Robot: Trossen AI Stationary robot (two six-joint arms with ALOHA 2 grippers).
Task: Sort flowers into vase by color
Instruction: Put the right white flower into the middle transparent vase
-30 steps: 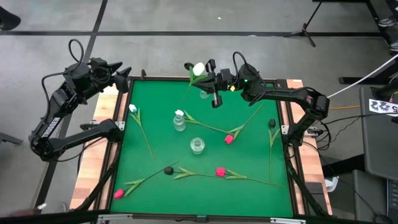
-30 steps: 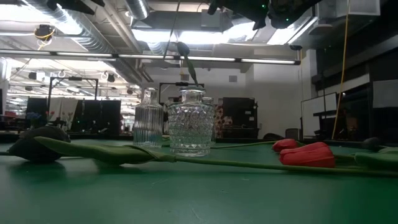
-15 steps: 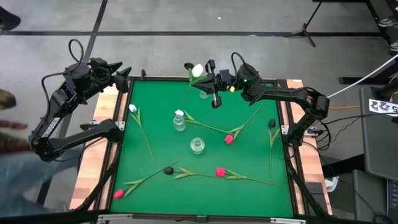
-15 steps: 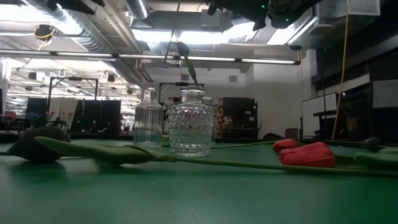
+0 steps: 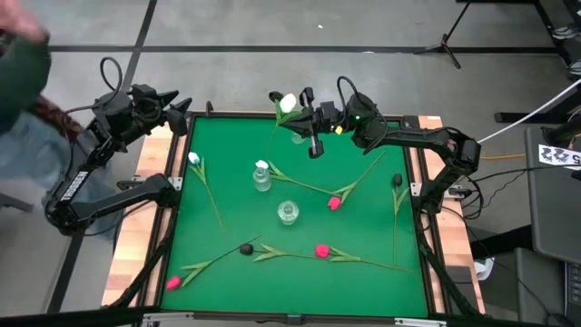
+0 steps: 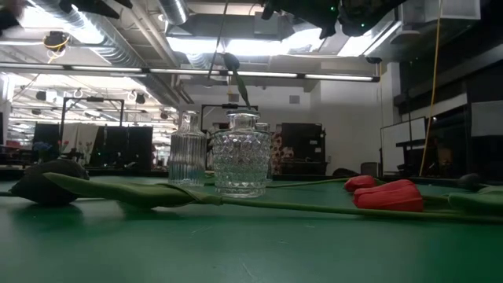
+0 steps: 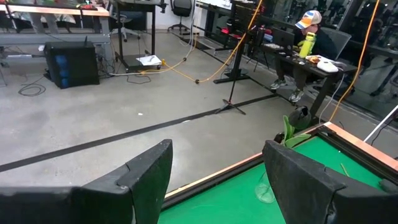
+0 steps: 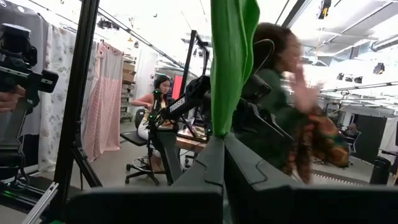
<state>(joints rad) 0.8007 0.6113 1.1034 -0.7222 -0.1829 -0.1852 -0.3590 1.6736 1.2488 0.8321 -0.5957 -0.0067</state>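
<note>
Right gripper (image 5: 304, 116): fingers pressed together on the stem of a white-headed artificial tulip (image 5: 289, 101), held high over the far edge of the green felt table (image 5: 363, 218); in the right wrist view a green leaf (image 8: 231, 56) rises straight out of the closed fingertips (image 8: 214, 155).
Held flower: head toward the far-left, thin stem trailing down toward the table; in the low view it hangs above the glassware.
Nearest vase: small clear glass vase (image 5: 300, 136) just below the gripper, partly hidden by it; contents cannot be told.
Other vases: slim ribbed clear bottle (image 5: 261, 176) with something pale at its neck; round cut-glass jar (image 5: 288, 213) nearer the middle.
Loose flowers: white tulip (image 5: 194, 159) at left, two pink-red tulips (image 5: 334, 203) mid-table, a black tulip (image 5: 245, 248) and another at right, a pink one at the near-left corner.
Left gripper (image 5: 171, 102): spread wide, empty, parked off the far-left corner.
Bystander: a person (image 5: 27, 82) at the left edge of the high view, clear of the table.
Step in hand, judged: carrying the white tulip to its vase.
Doing it well: bring the stem tip, not the head, over the chosen mouth; let the stem hang plumb; lower slowly; release only once the stem is well inside, or the narrow vase may tip.
</note>
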